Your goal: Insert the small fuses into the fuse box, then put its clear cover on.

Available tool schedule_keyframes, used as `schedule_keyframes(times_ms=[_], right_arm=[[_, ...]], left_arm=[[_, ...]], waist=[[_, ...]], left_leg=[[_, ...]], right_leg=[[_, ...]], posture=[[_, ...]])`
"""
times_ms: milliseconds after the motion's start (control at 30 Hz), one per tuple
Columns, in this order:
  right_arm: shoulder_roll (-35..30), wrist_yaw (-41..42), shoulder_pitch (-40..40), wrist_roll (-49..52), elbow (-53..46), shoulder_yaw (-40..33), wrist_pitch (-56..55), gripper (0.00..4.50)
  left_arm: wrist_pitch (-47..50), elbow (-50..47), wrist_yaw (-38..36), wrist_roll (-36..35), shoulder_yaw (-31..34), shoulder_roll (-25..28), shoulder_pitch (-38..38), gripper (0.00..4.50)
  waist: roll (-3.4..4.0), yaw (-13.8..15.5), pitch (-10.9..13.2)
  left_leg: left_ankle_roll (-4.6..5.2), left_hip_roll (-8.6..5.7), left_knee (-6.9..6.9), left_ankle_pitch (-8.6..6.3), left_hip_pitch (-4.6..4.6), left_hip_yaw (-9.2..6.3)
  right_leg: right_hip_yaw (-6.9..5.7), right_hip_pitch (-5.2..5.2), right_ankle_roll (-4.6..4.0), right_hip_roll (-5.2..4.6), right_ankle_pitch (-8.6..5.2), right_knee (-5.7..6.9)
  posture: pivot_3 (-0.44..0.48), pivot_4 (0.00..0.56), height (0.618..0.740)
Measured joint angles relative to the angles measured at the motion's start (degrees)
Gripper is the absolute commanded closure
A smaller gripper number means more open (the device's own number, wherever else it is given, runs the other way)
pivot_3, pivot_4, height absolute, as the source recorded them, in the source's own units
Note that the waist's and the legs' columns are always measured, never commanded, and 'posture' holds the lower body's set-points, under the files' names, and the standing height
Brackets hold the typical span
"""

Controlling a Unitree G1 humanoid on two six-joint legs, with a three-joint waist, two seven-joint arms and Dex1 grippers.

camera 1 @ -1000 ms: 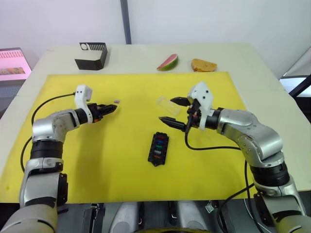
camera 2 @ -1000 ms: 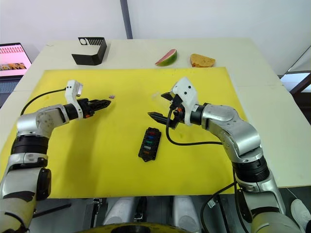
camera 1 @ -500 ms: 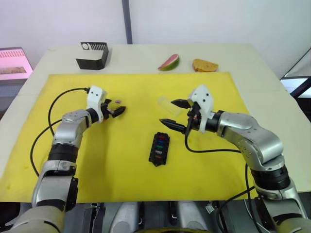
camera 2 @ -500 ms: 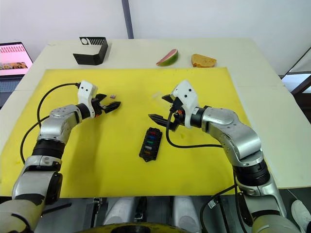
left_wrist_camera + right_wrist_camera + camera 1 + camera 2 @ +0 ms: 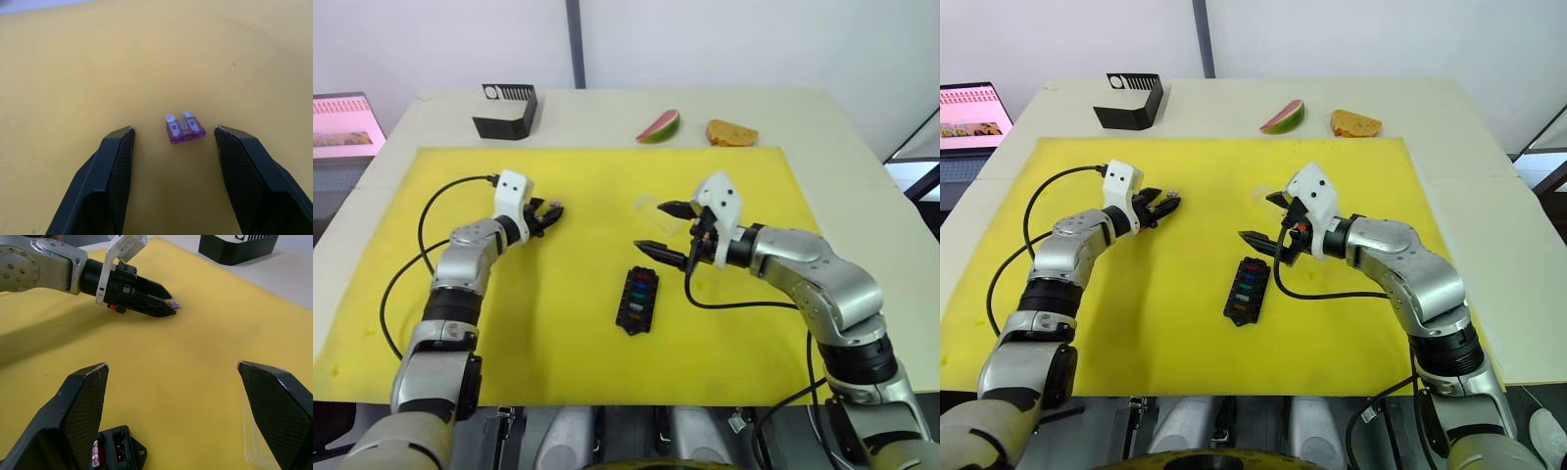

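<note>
Left eye view: the fuse box (image 5: 635, 300) lies on the yellow mat (image 5: 558, 323) just below centre, long axis running roughly 12 to 6 o'clock, with coloured fuses seated in its slots. The right gripper (image 5: 664, 230) hangs at about 1 o'clock of the box, near it, fingers spread wide and holding nothing. The clear cover (image 5: 647, 206) rests flat on the mat at 12 o'clock of the box, just beside the gripper's upper finger. The left gripper (image 5: 549, 211) sits at about 10 o'clock of the box, well apart from it, low to the mat.

Right eye view: same layout. A black angular box with a white vent (image 5: 1131, 100), a watermelon slice (image 5: 1283, 117) and a piece of bread (image 5: 1355, 123) stand on the bare table (image 5: 1234, 103) beyond the mat's far edge. A screen (image 5: 974, 113) shows past the table's left edge.

Left wrist view: the left gripper's fingers (image 5: 115, 166) stand apart, gripping nothing. A purple fuse (image 5: 184, 129) lies flat on the mat between the fingertips, touching neither, metal blades pointing away from the camera.

Right wrist view: the right gripper's fingers (image 5: 85, 406) are apart and empty. A corner of the fuse box shows by one finger, an edge of the clear cover by the other. Across the mat, the left gripper's tips straddle the purple fuse
</note>
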Motion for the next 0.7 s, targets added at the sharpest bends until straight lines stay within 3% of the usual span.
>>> schedule_keyframes(times_ms=[133,267,700], right_arm=[[0.5,-0.1,0.0,0.0,0.0,0.0,0.0,0.0],[0.7,-0.1,0.0,-0.1,0.0,0.1,-0.1,0.0],[1.0,0.0,0.0,-0.1,0.1,0.3,-0.1,0.0]], left_arm=[[0.7,-0.4,0.4,0.0,0.0,-0.2,0.0,1.85],[0.7,-0.4,0.4,0.9,-0.1,-0.2,-0.2,2.99],[0.9,-1.2,0.1,1.8,-0.3,-0.2,-0.1,2.99]], waist=[[0.0,0.0,0.0],[0.0,0.0,0.0],[0.0,0.0,0.0]], left_leg=[[-0.01,0.0,0.0,0.0,0.0,0.0],[-0.04,0.0,0.0,0.02,0.0,0.0],[-0.15,0.0,0.0,0.09,0.0,0.0]], right_leg=[[0.0,0.0,0.0,0.0,0.0,0.0],[-0.01,0.01,0.0,0.0,0.0,0.0],[-0.01,0.01,0.0,0.01,0.0,0.0]], posture=[[0.0,0.15,0.74],[0.0,0.15,0.74],[0.0,0.15,0.74]])
